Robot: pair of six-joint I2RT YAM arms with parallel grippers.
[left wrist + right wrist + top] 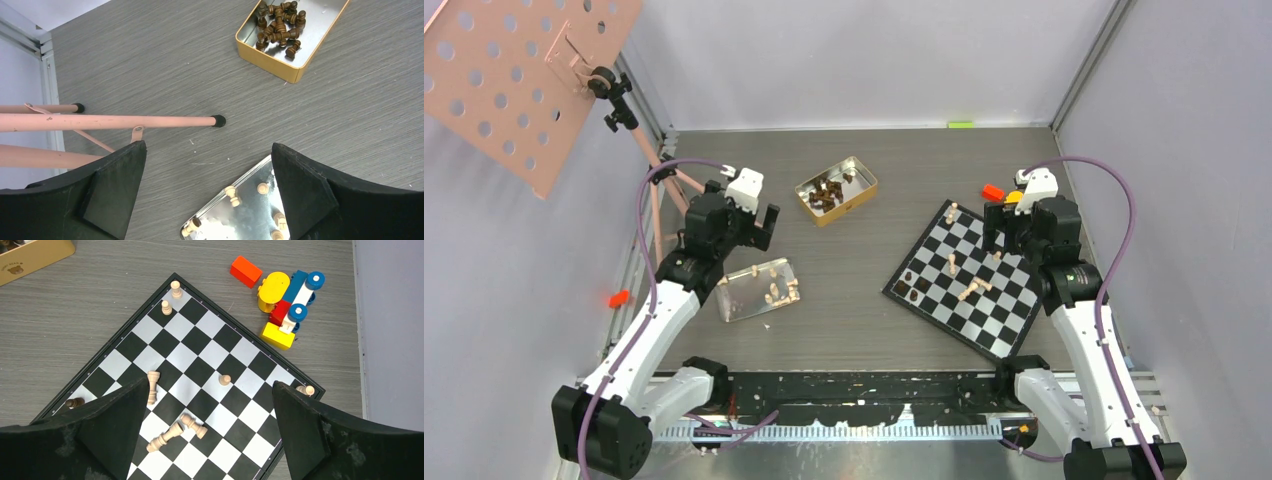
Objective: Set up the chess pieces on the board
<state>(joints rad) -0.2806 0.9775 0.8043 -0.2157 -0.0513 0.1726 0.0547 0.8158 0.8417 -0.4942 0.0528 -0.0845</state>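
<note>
Top external: silver tray [759,290] near-left | board [999,325] right, few chess pieces [152,382] on it, some toppled | gold tin [836,189] holds dark ones, farther | toy blocks [285,300] past board | left gripper [208,150] over tray by stand legs [115,121], right gripper [210,385] over board, both spread wide, empty

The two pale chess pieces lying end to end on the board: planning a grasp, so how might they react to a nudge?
The lying pale pieces look round-bodied, so a sideways push would probably roll them. Small and seemingly wooden, they are likely light and may skid on the glossy board. Lying close together, one may knock the other.
</note>
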